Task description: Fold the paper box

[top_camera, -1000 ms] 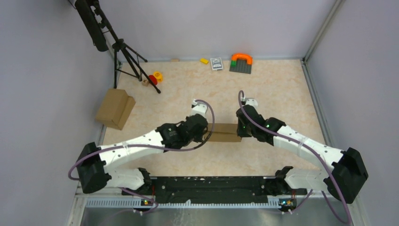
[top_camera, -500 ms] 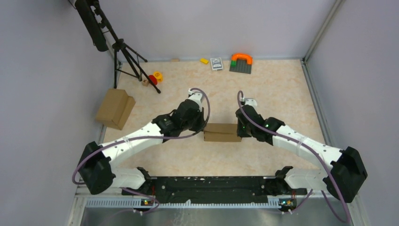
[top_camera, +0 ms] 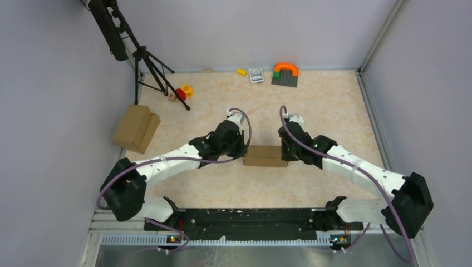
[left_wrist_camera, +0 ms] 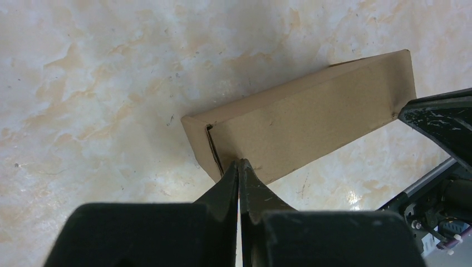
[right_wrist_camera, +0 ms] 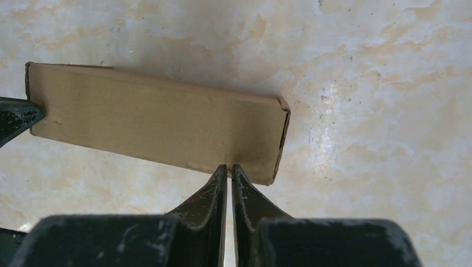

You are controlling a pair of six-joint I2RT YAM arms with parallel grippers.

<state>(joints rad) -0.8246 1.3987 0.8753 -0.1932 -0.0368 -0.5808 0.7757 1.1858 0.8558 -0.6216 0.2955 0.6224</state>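
Left gripper (left_wrist_camera: 239, 162): clenched tight, tips at the left end of the box (left_wrist_camera: 311, 119). Right gripper (right_wrist_camera: 229, 166): closed to a slit, tips at its right end. Box lies flat mid-table (top_camera: 334, 111), between both. Beyond, far left: carton (top_camera: 135, 128), tripod (top_camera: 150, 67).

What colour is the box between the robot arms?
The paper box is plain brown, clearest in the right wrist view.

Lab test cell: grey partition walls (top_camera: 250, 28), tripod (top_camera: 147, 61), marbled tabletop (top_camera: 222, 183).
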